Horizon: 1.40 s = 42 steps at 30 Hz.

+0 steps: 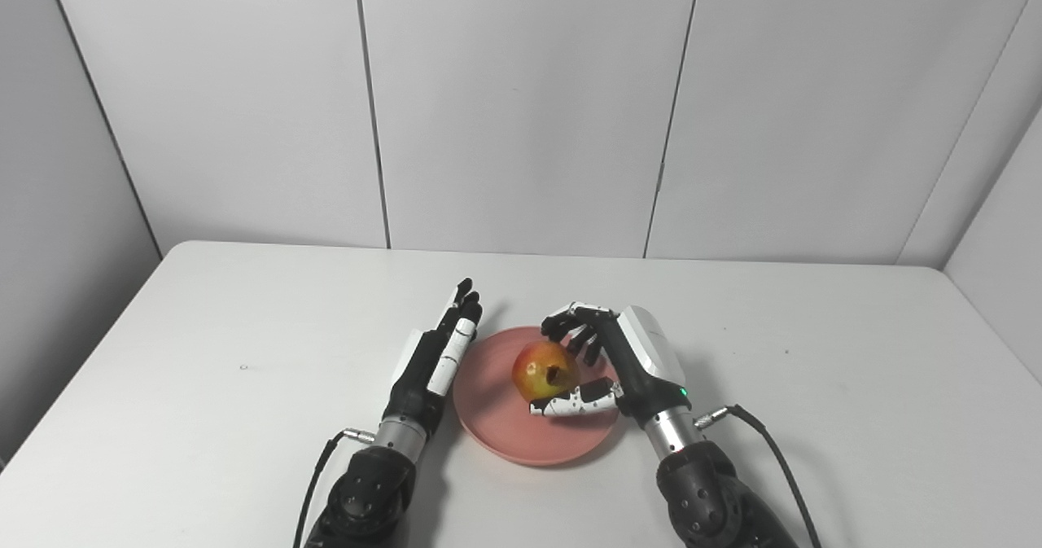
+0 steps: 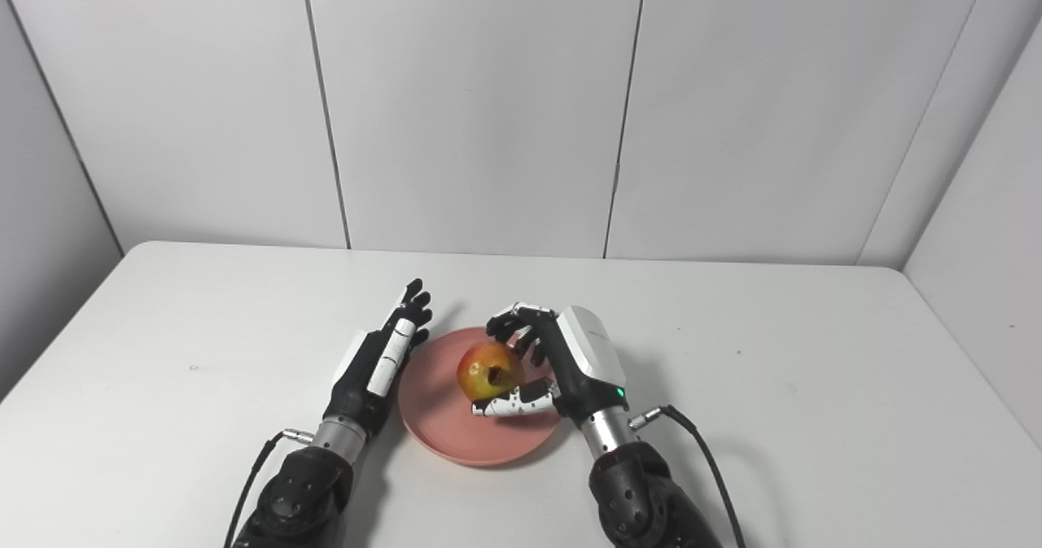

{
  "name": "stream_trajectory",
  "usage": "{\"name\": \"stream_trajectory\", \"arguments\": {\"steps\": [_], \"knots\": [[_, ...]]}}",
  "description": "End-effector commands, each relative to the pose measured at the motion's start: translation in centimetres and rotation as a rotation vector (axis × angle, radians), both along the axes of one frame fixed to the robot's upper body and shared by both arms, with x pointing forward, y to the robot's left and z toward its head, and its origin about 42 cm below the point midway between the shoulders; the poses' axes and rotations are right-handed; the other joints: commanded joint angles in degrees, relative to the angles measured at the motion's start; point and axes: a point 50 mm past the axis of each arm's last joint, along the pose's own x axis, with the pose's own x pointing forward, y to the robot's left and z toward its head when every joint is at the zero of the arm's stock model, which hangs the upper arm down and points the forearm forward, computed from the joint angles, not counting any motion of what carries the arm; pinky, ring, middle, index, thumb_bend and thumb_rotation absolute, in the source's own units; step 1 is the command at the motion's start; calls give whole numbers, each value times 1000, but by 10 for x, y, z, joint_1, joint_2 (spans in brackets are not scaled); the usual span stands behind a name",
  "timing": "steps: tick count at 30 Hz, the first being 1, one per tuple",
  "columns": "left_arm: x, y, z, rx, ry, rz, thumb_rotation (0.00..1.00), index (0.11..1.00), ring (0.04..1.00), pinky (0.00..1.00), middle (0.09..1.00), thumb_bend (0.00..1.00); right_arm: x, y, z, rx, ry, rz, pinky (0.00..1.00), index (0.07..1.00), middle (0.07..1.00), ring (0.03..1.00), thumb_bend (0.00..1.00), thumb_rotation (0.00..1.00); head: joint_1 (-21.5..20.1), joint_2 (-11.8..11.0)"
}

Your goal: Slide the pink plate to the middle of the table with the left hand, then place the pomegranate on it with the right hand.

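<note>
Turned on its edge with fingers straight, the left hand (image 1: 435, 352) holds nothing, just beside the pink plate's (image 1: 496, 430) left rim on the white surface (image 1: 203, 385). Over the plate, the pomegranate (image 1: 544, 371) sits grasped between the right hand's (image 1: 615, 361) curled fingers and thumb. No readable writing shows.

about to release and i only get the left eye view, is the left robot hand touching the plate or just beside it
observer: The right eye view shows the left robot hand on its edge along the pink plate's left rim, fingers straight, holding nothing.
operator: is the pomegranate down
observer: The right robot hand curls around the pomegranate over the plate's middle. Its thumb hides any contact.
</note>
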Motion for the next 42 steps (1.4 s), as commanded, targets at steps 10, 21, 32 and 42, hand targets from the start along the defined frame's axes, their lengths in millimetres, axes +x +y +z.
{"name": "stream_trajectory", "arguments": {"steps": [10, 21, 32, 42], "knots": [[-1, -2, 1, -16, -24, 9, 1000, 1000, 974, 953, 997, 641, 12, 3, 12, -48, -81, 70, 354, 552, 469, 389, 510, 0, -1, 3], [-1, -2, 2, -17, -19, 7, 1000, 1000, 977, 956, 997, 651, 10, 4, 12, -88, -105, 124, 493, 539, 476, 509, 518, 1, 0, 3], [-1, 1, 1, -3, -19, -1, 1000, 1000, 981, 954, 999, 635, 0, 1, 19, -43, -118, 164, 697, 812, 836, 802, 679, 387, -5, 2], [0, 2, 1, -21, -13, -3, 1000, 1000, 986, 966, 999, 641, -9, -7, 27, 35, -125, 185, 767, 878, 900, 866, 660, 553, -8, 3]]}}
